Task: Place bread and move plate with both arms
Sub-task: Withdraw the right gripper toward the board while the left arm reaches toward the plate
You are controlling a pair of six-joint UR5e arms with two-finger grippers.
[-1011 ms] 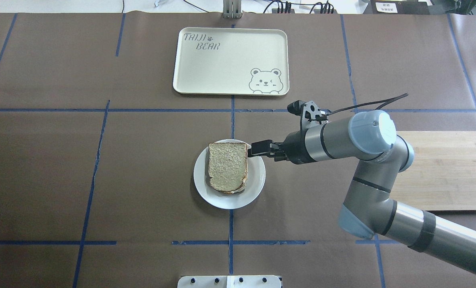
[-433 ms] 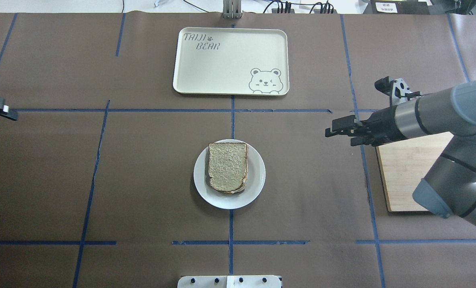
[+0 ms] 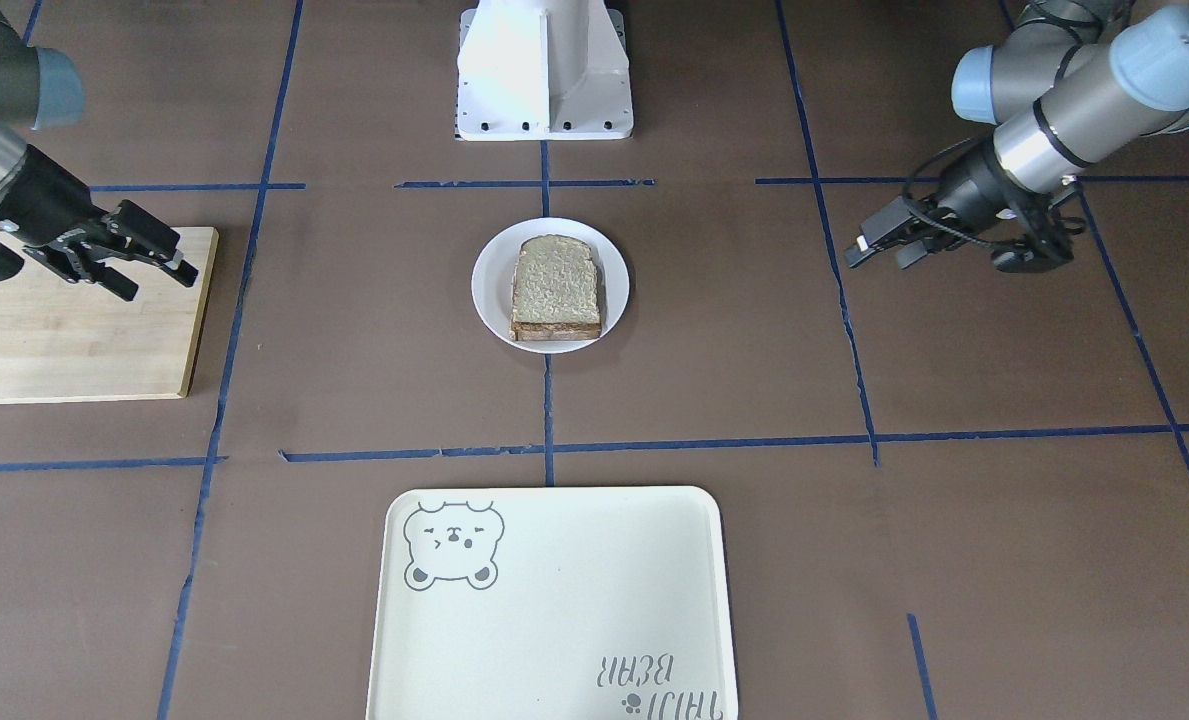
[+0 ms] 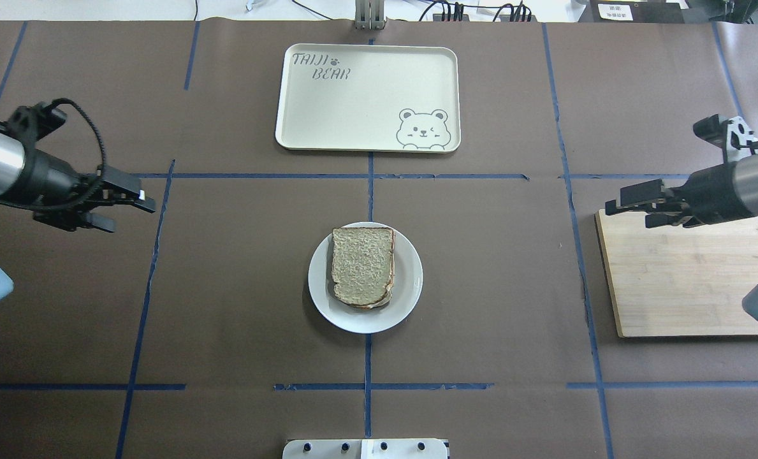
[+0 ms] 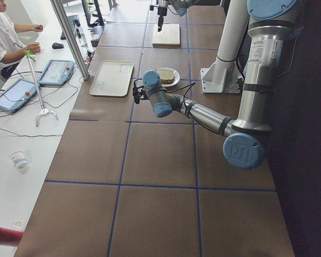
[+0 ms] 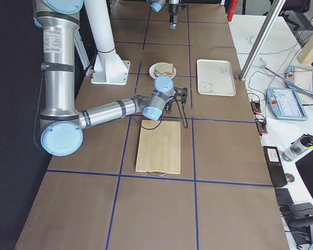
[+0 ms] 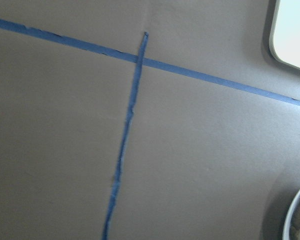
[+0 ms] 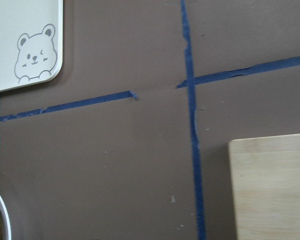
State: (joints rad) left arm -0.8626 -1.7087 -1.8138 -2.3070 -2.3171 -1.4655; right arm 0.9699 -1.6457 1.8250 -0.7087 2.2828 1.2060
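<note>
Currently left pincer [image 4: 132, 215] parted, empty, right pincer [image 4: 627, 214] likewise, bread [image 4: 362, 264] lying on plate [image 4: 410, 282]

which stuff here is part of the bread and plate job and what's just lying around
Job: bread, plate, left gripper, right gripper.
Lying about: bear tray, wooden board.

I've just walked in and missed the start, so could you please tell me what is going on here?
Nothing is being held right now. The bread lies on the plate in the middle of the table. The left tool and the right tool are both open and hang off to either side, the right one above a corner of the board. Neither touches the plate.
</note>
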